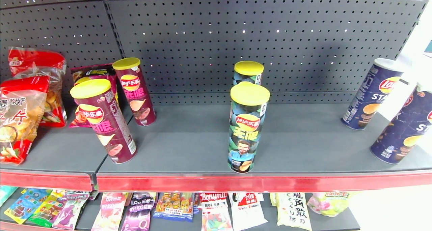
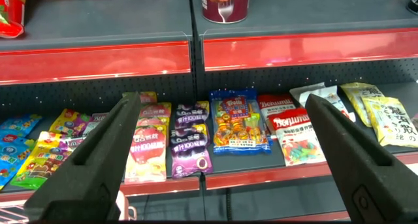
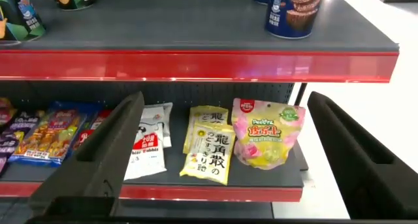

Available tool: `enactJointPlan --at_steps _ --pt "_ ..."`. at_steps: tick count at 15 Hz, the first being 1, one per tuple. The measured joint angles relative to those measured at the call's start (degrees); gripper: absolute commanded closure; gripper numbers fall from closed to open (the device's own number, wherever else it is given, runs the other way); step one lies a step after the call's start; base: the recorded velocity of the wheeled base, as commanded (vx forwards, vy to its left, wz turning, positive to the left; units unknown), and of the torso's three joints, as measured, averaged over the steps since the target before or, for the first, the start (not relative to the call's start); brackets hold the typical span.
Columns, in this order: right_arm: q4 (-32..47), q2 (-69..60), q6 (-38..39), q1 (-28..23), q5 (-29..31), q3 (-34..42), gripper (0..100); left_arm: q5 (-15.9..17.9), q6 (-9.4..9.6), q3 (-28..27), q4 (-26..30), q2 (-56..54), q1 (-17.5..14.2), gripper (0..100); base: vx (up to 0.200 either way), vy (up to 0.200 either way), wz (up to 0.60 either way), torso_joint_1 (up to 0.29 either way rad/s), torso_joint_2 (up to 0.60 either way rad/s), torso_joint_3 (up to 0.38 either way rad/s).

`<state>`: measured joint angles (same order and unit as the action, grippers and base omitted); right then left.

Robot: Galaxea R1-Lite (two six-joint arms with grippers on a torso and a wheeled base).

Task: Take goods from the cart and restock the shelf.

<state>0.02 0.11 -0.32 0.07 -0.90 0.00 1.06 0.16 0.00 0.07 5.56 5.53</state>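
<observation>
two green cans (image 1: 248, 130) — two maroon cans (image 1: 104, 123)

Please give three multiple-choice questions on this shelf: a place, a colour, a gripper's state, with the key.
1. Where on the grey upper shelf stand the two dark blue cylindrical chip cans? A left end B middle C right end
2. The green-and-black chip cans' lids are: A white B yellow C red
3. The left gripper is: A open, empty B shut on a can C shut on a bag
Key: C, they stand at the right end; B, both lids are yellow; A, its fingers spread wide, nothing between.
</observation>
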Motion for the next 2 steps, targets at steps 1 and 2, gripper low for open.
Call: enactJointPlan --at_steps 1,2 --pt "0.0 0.0 0.0 0.0 0.2 0.0 0 0.0 0.00 0.0 0.0 0.0 0.0 0 0.000 0.000 0.00 0.000 0.00 0.000" --pt "0.0 -0.1 0.0 0.0 0.5 0.0 0 0.0 0.00 0.0 0.0 0.0 0.0 0 0.000 0.000 0.00 0.000 0.00 0.000"
